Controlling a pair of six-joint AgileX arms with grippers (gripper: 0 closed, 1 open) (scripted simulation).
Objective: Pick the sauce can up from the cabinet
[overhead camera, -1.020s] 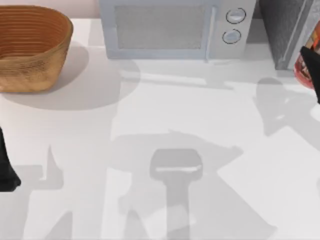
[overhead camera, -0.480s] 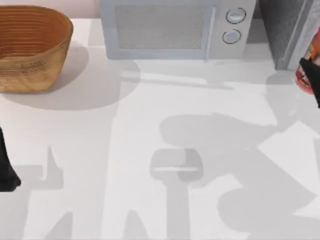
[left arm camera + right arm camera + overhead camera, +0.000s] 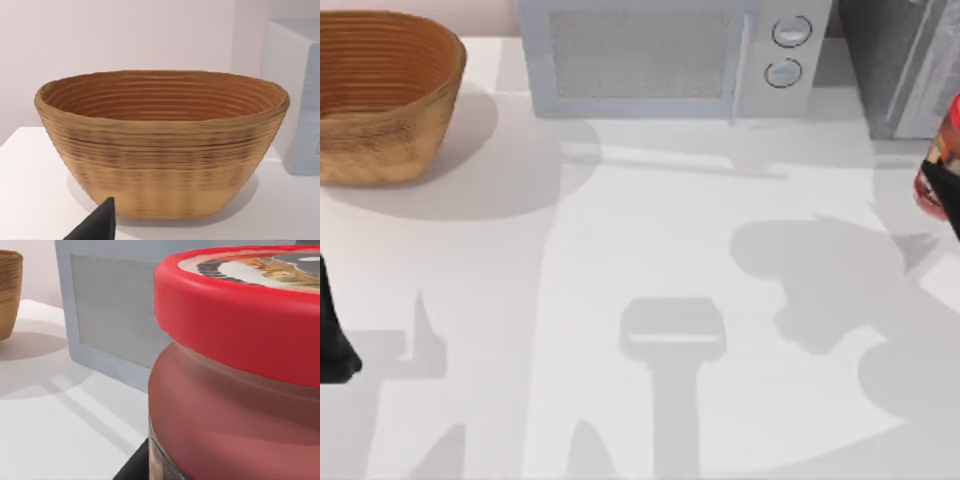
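Showing red-lidded sauce can, label on top

The small red cylindrical sauce can looks smooth and matt; the brown ribbed woven basket coarse; the white table smooth.

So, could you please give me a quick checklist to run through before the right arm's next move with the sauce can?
1. Sauce can at the right gripper, at the table's right edge: ok.
2. Firmness of grip: cannot tell.
3. Can apart from the cabinet: ok.
4. Can close to the wrist camera, red lid intact: ok.
5. Left gripper parked at the left edge: ok.
6. Microwave and basket away from the can: ok.
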